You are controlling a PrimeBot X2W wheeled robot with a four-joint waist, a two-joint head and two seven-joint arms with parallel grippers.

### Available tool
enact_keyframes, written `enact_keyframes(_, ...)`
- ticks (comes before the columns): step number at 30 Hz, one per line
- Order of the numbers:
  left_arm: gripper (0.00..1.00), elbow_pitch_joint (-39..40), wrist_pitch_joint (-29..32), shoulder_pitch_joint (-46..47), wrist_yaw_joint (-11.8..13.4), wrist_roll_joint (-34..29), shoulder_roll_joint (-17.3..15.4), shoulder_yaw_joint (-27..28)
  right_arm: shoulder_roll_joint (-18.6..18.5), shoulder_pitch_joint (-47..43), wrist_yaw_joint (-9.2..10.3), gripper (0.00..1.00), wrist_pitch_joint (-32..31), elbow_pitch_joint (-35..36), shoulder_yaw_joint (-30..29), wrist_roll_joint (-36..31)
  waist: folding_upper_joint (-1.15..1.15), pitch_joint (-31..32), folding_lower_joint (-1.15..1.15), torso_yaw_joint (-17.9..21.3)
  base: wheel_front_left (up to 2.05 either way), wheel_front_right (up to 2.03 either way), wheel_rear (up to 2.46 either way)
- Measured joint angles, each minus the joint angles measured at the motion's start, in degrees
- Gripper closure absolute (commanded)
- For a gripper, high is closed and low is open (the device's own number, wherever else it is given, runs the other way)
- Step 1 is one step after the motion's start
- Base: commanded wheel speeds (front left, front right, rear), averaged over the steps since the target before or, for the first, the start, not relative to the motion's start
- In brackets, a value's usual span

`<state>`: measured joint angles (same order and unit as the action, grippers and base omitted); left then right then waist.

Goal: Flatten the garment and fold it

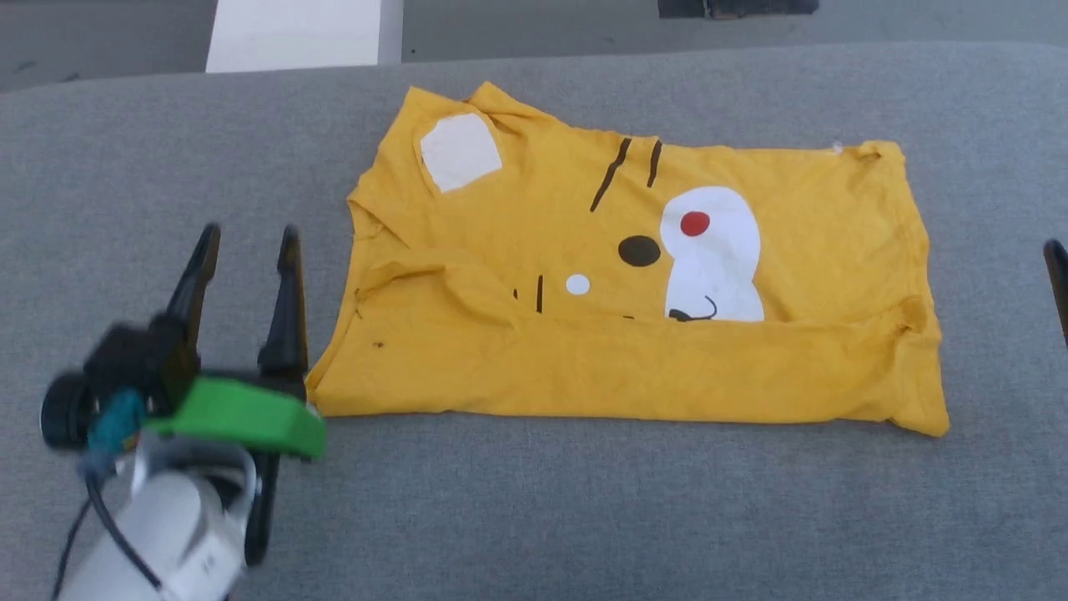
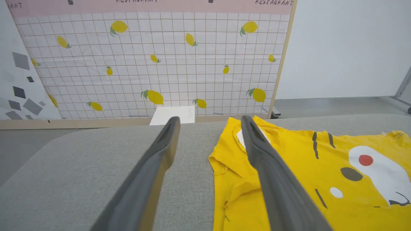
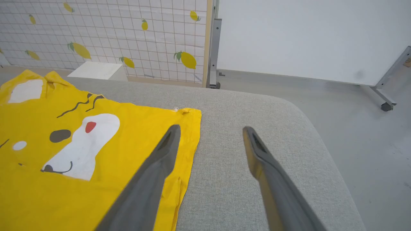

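Observation:
The garment (image 1: 634,275), a bright yellow T-shirt with a cartoon face print, lies on the grey padded table (image 1: 584,517). Its near long edge is folded up over the lower part of the face. My left gripper (image 1: 249,240) hovers just off the shirt's left end, open and holding nothing. In the left wrist view the left gripper (image 2: 208,120) has the garment (image 2: 305,179) under and beyond the right-hand finger. At the shirt's right end my right gripper (image 3: 210,130) stands open and empty, one finger above the garment (image 3: 64,154) edge. One right finger (image 1: 1058,284) shows at the head view's right border.
A white box (image 1: 300,33) stands on the floor past the table's far edge. Behind it is a lemon-patterned panel (image 2: 160,64) and a white board on a wheeled metal frame (image 3: 385,96). The table's rounded right edge (image 3: 321,134) drops to the floor.

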<state>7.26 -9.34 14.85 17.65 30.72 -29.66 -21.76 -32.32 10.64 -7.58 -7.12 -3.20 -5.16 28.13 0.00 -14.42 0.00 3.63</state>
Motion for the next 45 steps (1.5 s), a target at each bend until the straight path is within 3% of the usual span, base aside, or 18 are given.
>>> enact_keyframes(7, 0.00, 4.8, -4.0, -13.9, 7.2, -1.4, 3.2, 0.8, 12.2, -11.3, 0.00, 0.00, 3.7, 8.3, -7.5, -11.3, 0.00, 2.6, 0.00, -0.5, 0.00, 0.00, 0.00)
enact_keyframes(11, 0.00, 5.9, -4.5, -18.8, 8.7, -1.4, 4.7, 0.5, 17.2, -15.8, 0.00, 0.00, 3.6, 11.0, -8.3, -13.8, 0.00, 3.6, 0.00, -1.0, 0.00, 0.00, 0.00)
enact_keyframes(15, 0.00, 6.3, -3.2, -19.4, 8.7, -2.1, 3.7, -0.2, 19.1, -16.8, 0.00, 0.00, 3.2, 12.8, -8.6, -14.5, 0.00, 4.2, 0.00, -1.6, 0.00, 0.00, 0.00)
enact_keyframes(18, 0.00, 6.3, 0.9, -18.1, 7.8, -2.7, 1.7, -1.4, 19.1, -16.8, 0.00, 0.00, 2.8, 13.4, -8.8, -15.0, 0.00, 4.4, 0.00, -2.0, 0.00, 0.00, 0.00)
enact_keyframes(22, 0.00, 5.2, 9.5, -13.0, 4.8, -3.0, -0.9, -4.1, 18.9, -16.8, 0.00, 0.00, 2.4, 13.9, -8.8, -15.0, 0.00, 4.0, 0.00, -2.3, 0.00, 0.00, 0.00)
enact_keyframes(29, 0.00, -1.4, 21.4, -5.3, 0.6, -0.6, -1.3, -7.6, 18.4, -16.8, 0.00, 0.00, 1.5, 14.0, -7.8, -15.0, 0.00, 2.9, 0.00, -1.9, 0.00, 0.00, 0.00)
enact_keyframes(37, 0.00, -12.0, 25.6, -0.6, -2.2, 2.3, -0.7, -8.1, 17.4, -16.9, 0.00, 0.00, 0.7, 13.9, -7.9, -14.8, 0.00, 1.2, 0.00, -0.5, 0.00, 0.00, 0.00)
enact_keyframes(45, 0.00, -20.5, 26.2, 1.9, -5.4, 5.6, 1.4, -8.1, 16.9, -17.2, 0.00, 0.00, -0.2, 13.9, -7.9, -14.4, 0.00, 0.3, 0.00, 0.5, 0.00, 0.00, 0.00)
